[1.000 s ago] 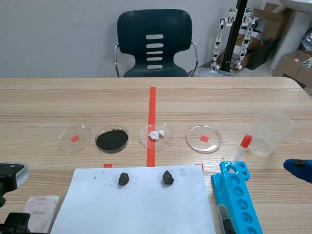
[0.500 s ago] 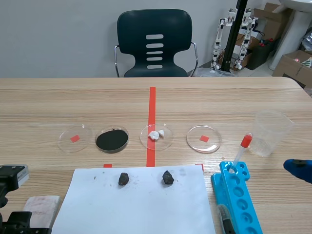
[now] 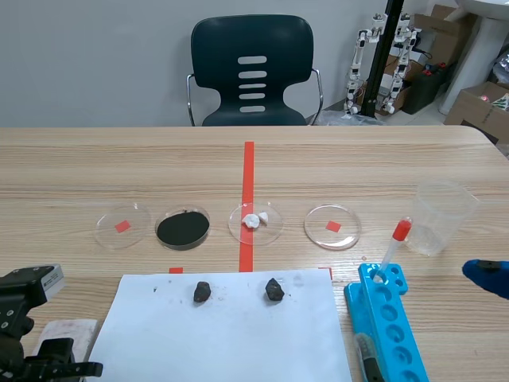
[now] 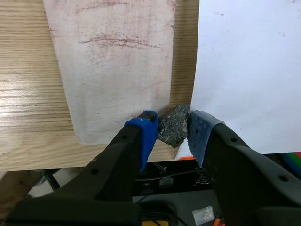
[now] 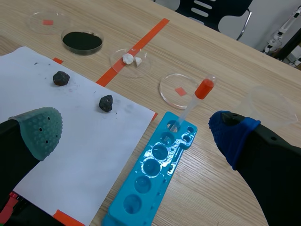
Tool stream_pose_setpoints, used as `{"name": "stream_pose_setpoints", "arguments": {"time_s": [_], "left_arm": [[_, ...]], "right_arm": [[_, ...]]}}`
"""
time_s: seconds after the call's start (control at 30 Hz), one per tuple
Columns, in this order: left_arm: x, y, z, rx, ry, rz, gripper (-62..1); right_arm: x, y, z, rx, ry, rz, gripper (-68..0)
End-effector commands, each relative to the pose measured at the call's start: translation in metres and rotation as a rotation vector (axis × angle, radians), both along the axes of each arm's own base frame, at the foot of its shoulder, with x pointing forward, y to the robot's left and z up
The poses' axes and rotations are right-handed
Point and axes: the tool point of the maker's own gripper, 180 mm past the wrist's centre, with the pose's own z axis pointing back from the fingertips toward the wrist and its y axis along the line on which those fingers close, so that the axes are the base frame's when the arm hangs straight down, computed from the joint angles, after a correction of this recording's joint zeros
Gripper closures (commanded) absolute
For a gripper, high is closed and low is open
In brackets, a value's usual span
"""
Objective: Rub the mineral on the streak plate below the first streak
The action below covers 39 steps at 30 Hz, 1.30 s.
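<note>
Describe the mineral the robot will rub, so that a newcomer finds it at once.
Find the white paper sheet in front of the robot; the pale streak plate lies beside it, on the robot's left. At the plate's near end, the left gripper pinches a dark grey mineral. Unlike the two lumps loose on the paper, it is held.

The pale rectangular streak plate (image 4: pixel 113 70) is cut off ahead of the left hand (image 4: pixel 173 123) and, in the scene view, partly hidden behind that arm (image 3: pixel 20 306).

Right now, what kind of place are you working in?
Likely a mineral-testing lab: a streak plate, petri dishes of powder and chips, a blue well tray with a dropper.
</note>
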Motion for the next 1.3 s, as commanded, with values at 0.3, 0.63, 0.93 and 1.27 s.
{"name": "stream_pose_setpoints", "arguments": {"time_s": [0.3, 0.63, 0.93, 1.27], "left_arm": [[-0.006, 0.043, 0.000, 0.248, 0.036, 0.028, -8.5], [-0.004, 0.015, -0.001, 0.086, 0.024, 0.019, -8.5], [0.000, 0.009, 0.000, 0.057, 0.001, 0.005, -8.5], [-0.006, 0.044, 0.000, 0.253, 0.033, 0.008, -8.5]], "right_arm": [[0.006, 0.003, 0.012, 0.015, -0.043, 0.005, -67.9], [0.006, 0.003, 0.012, 0.015, -0.043, 0.005, -67.9], [0.006, 0.003, 0.012, 0.015, -0.043, 0.005, -67.9], [0.006, 0.003, 0.012, 0.015, -0.043, 0.005, -67.9]]}}
